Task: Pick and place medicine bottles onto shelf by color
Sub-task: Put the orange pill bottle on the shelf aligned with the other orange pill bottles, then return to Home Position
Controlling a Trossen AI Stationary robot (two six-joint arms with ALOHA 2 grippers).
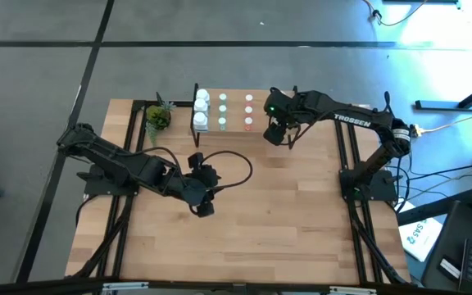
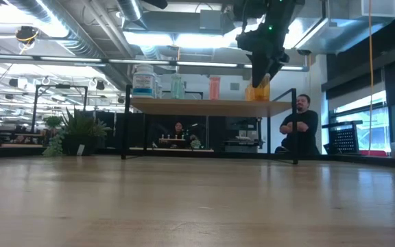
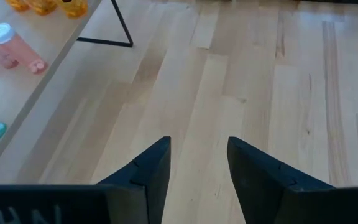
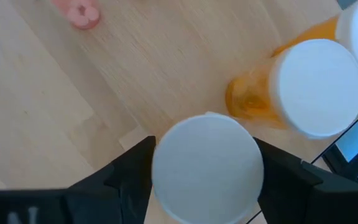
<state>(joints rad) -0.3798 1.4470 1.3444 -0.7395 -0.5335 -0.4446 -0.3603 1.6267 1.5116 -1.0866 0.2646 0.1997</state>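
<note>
High view: a big light-wood plank tabletop [image 1: 285,213] on a black frame, grey floor around it; my two dark arms reach in from either side.
Room: from table height I look across the wood into an office hall with ceiling lights; a person [image 2: 302,127] sits behind the table and another shows farther back under the shelf.
Shelf: the low light-wood shelf on thin black legs [image 1: 234,124] stands at the far edge of the table, its top carrying rows of small white-capped bottles.
Bottles on it: white ones [image 1: 201,110] at one end, then pale green [image 1: 223,110], then pink-red [image 1: 248,111]; at table height the orange ones [image 2: 251,92] stand at the end where my right arm hangs.
Right gripper: my right gripper [image 4: 205,180] is over the shelf's orange end, fingers part open around a white-capped orange medicine bottle [image 4: 207,165], whose cap fills the gap between them.
Neighbour: a second white-capped orange bottle [image 4: 303,90] stands just beside the one between my fingers, on the shelf top.
Left gripper: my left gripper [image 3: 197,171] hovers over bare tabletop near the middle, fingers apart and holding nothing.
Other things: a small green potted plant [image 1: 158,117] sits on the table just beside the shelf's white end; a black cable [image 1: 234,168] loops over the wood near my left wrist.
</note>
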